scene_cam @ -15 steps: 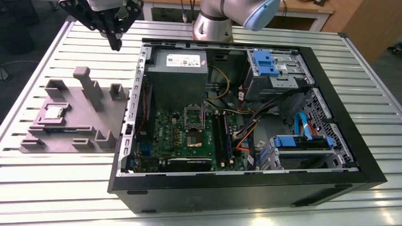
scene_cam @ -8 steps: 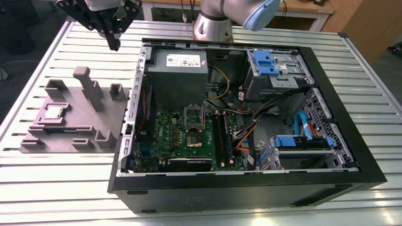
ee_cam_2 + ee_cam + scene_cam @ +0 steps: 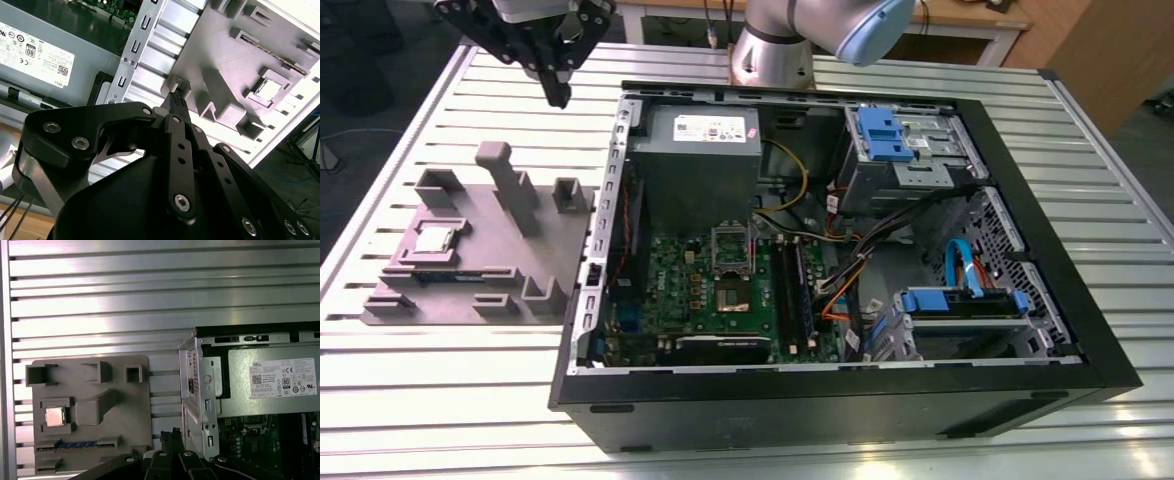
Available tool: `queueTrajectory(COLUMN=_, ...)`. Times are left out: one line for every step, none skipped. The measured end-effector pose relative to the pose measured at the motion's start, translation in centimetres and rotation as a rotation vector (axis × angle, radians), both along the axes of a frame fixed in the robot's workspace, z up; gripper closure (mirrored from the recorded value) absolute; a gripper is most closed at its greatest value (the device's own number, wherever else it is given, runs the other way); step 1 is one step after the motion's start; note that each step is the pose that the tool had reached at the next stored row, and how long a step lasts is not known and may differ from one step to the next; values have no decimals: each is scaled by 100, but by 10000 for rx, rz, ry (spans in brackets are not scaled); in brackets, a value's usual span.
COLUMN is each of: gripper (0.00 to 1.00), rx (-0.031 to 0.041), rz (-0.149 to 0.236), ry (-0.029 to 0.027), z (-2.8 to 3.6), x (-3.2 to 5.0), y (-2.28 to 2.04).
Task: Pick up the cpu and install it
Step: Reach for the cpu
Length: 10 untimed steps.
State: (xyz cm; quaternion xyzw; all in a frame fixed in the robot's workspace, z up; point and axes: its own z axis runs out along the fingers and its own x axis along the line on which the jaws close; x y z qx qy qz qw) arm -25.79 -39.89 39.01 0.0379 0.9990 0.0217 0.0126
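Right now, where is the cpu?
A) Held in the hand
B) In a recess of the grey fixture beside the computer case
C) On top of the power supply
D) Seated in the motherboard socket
B: the cpu lies in a square recess of the grey fixture, at the exterior view's left of the computer case, with the hand well apart from it.

Hand (image 3: pixel 560 92), exterior view 11 o'clock: upper body cut by frame edge. Robot arm (image 3: pixel 781 45) at 12 o'clock cropped likewise. Motherboard (image 3: pixel 680 290) parts too small to tell.
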Motion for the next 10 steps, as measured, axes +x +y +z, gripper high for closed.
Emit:
queueTrajectory(gripper=90, rx=0, rz=0, ry=0, z=0, x=-5, y=0)
queueTrajectory(gripper=90, rx=0, rz=0, ry=0, z=0, x=-10, y=0)
queueTrajectory(gripper=90, rx=0, rz=0, ry=0, z=0, x=-15, y=0)
queueTrajectory(gripper=90, rx=1, rz=0, ry=0, z=0, x=-20, y=0)
queueTrajectory(gripper=90, rx=0, rz=0, ry=0, z=0, x=-25, y=0)
queueTrajectory(gripper=90, rx=1, rz=-1, ry=0, z=0, x=-30, y=0)
queueTrajectory(gripper=90, rx=0, rz=0, ry=0, z=0, x=-35, y=0)
queueTrajectory(gripper=90, rx=1, rz=-1, ry=0, z=0, x=-41, y=0)
queueTrajectory(gripper=90, rx=0, rz=0, ry=0, z=0, x=-47, y=0)
queueTrajectory(gripper=90, rx=0, rz=-1, ry=0, z=0, x=-53, y=0)
